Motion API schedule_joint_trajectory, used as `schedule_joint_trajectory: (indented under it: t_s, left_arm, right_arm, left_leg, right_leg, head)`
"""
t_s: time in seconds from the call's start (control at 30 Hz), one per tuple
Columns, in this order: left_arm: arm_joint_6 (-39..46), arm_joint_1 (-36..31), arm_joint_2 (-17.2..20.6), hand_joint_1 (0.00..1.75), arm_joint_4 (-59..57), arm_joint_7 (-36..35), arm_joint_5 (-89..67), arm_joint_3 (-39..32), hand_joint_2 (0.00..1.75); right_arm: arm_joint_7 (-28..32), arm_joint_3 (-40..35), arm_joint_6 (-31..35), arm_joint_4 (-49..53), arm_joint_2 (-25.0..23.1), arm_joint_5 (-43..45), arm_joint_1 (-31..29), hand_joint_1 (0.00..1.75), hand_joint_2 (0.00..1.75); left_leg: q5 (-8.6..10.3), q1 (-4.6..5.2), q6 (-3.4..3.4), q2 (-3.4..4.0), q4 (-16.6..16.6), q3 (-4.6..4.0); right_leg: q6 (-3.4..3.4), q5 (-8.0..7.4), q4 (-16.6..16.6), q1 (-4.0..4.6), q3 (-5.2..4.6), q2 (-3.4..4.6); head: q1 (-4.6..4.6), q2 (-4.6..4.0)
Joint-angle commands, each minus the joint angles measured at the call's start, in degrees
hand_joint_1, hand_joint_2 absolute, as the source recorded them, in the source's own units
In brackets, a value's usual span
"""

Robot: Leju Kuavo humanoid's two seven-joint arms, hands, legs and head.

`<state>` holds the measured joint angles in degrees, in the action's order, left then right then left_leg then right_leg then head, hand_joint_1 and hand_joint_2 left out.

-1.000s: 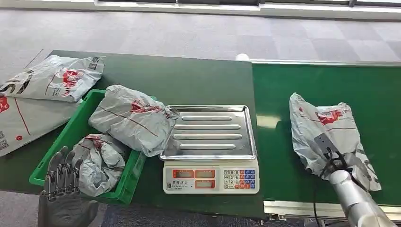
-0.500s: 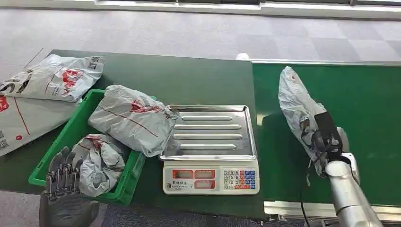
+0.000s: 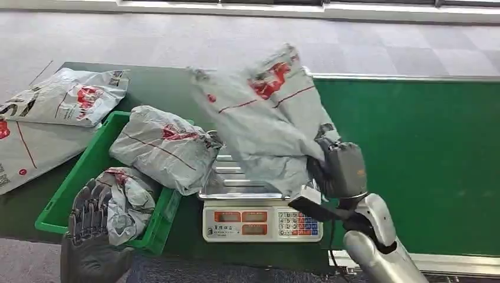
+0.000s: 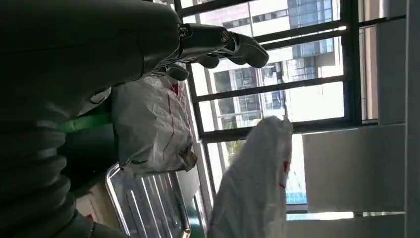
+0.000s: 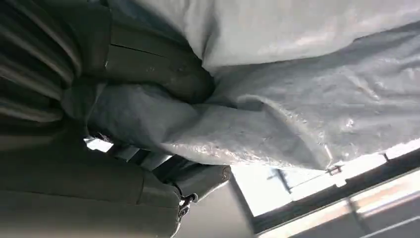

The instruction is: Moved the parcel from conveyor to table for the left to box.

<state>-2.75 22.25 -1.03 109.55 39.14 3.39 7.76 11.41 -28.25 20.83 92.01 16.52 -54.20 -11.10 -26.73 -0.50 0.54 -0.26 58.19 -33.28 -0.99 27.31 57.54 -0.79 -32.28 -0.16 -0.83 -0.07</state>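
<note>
The parcel (image 3: 268,124) has left the conveyor (image 3: 424,147) and now hangs in the air over the scale (image 3: 262,221), gripped by the right hand (image 3: 339,171). The left hand (image 3: 88,212), empty with fingers loosely apart, has risen beside the green crate (image 3: 59,209), and the weighing looks near.

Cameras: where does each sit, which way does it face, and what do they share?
Head view: high on the body, looking down at scale, green crate; both hands enter below.
Left wrist view: behind the left hand, facing windows.
Right wrist view: behind the right hand, against its held parcel.
Shared: that parcel, in all three.
</note>
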Motion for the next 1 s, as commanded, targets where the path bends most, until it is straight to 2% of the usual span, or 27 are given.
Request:
schedule_joint_trajectory:
  t_s: [0.03,0.17,0.2,0.23,0.3,0.37,0.57,0.73,0.8,0.87,0.9,0.97,1.0]
  left_arm:
    - [-0.89,-1.83,-0.45,0.00,-5.08,0.00,-0.28,-2.46,1.75]
    - [-0.73,-0.17,-0.89,0.00,-3.76,0.07,-1.06,-2.96,1.75]
    - [-0.55,0.52,-1.05,0.00,-3.03,0.01,-1.11,-3.31,1.75]
    - [-0.23,1.38,-1.46,0.00,-2.09,-0.79,-1.10,-4.27,1.75]
    - [-0.08,1.97,-1.82,0.00,-1.01,-1.99,-1.06,-5.29,1.75]
    - [-0.13,2.09,-2.22,0.00,-0.36,-2.92,-1.01,-6.34,1.75]
    - [-0.93,2.55,-2.93,0.00,1.11,-3.18,-4.06,-7.37,1.75]
    - [-0.95,2.32,-2.84,0.00,1.04,-3.21,-4.36,-7.23,1.75]
    - [-1.00,1.85,-2.26,0.00,1.08,-2.72,-5.40,-6.78,1.75]
    - [-0.86,0.27,-1.32,0.00,0.66,-1.73,-7.30,-5.63,1.75]
    - [-0.90,-0.70,-1.01,0.00,0.37,-1.95,-7.85,-5.04,1.75]
    - [-0.06,-2.92,-0.25,0.00,0.05,-2.42,-10.36,-3.43,1.75]
    - [0.21,-3.48,-0.19,0.00,0.00,-2.82,-10.56,-3.12,1.75]
  right_arm:
    - [-1.30,-13.40,-1.47,1.41,2.95,-0.60,-3.65,1.75,1.75]
    - [-7.40,-16.06,-10.32,-3.16,0.13,-5.05,-5.01,1.75,1.75]
    - [-9.75,-16.34,-13.25,-4.79,-0.54,-6.06,-5.66,0.87,1.75]
    - [-15.75,-16.95,-21.16,-8.01,-1.17,-7.48,-7.33,0.00,1.75]
    - [-20.23,-17.31,-26.77,-12.49,-2.35,-9.47,-9.54,0.00,1.75]
    - [-22.18,-17.78,-29.46,-16.30,-3.13,-10.15,-11.20,0.00,1.75]
    - [-24.44,-16.98,-31.07,-18.12,-0.72,-8.80,-12.64,0.00,1.75]
    - [-24.33,-17.12,-31.31,-18.21,-0.64,-8.50,-12.96,0.00,1.75]
    - [-21.39,-16.79,-30.31,-17.52,-0.14,-5.22,-12.98,0.00,1.75]
    - [-13.93,-14.36,-26.06,-15.39,-0.44,3.02,-12.07,0.00,1.75]
    - [-11.97,-13.08,-24.57,-14.22,-0.59,6.02,-11.75,0.00,0.00]
    - [-6.20,-8.77,-16.63,-9.73,-1.03,12.07,-9.66,0.00,0.00]
    - [-6.38,-8.45,-16.94,-8.33,-0.61,12.53,-9.51,0.00,0.00]
  left_leg:
    - [0.03,0.03,-0.01,0.05,-0.04,0.02]
    - [0.07,0.05,-0.01,0.29,-0.24,0.18]
    - [0.01,0.01,0.02,0.25,-0.10,0.15]
    - [0.04,0.02,0.02,0.25,-0.16,0.17]
    - [-0.01,0.00,0.03,0.25,-0.05,0.10]
    - [0.01,-0.02,0.04,0.37,-0.09,0.10]
    - [0.05,0.00,0.01,0.25,-0.10,0.11]
    - [0.12,-0.01,0.00,0.10,-0.11,0.16]
    - [0.12,0.00,0.01,0.07,-0.09,0.15]
    - [0.14,0.01,0.01,0.02,-0.11,0.16]
    - [0.20,0.02,0.00,-0.01,-0.17,0.12]
    - [0.18,0.01,0.02,-0.15,-0.07,0.11]
    - [0.15,0.02,0.02,-0.17,-0.02,0.11]
  right_leg:
    - [0.02,-0.03,-0.03,-0.02,0.01,0.05]
    - [0.09,-0.13,-0.22,-0.03,0.08,0.30]
    - [0.07,-0.08,-0.10,0.00,0.06,0.29]
    - [0.09,-0.11,-0.16,0.00,0.08,0.29]
    - [0.05,-0.07,-0.06,0.01,0.04,0.28]
    - [0.07,-0.13,-0.10,0.04,0.01,0.39]
    - [0.08,-0.13,-0.12,0.02,0.05,0.25]
    - [0.09,-0.17,-0.17,0.03,0.08,0.10]
    - [0.08,-0.15,-0.13,0.01,0.08,0.07]
    - [0.09,-0.16,-0.14,0.00,0.09,0.02]
    - [0.10,-0.21,-0.19,0.00,0.06,-0.02]
    - [0.08,-0.15,-0.09,0.00,0.07,-0.15]
    - [0.08,-0.13,-0.04,-0.01,0.04,-0.17]
  head:
    - [0.00,0.00]
    - [0.00,0.00]
    - [0.00,0.00]
    - [0.00,0.00]
    - [0.00,0.00]
    - [0.00,0.00]
    - [0.00,0.00]
    - [0.00,0.00]
    - [0.00,0.00]
    - [0.00,0.00]
    - [0.00,0.00]
    - [0.00,0.00]
    - [0.00,0.00]
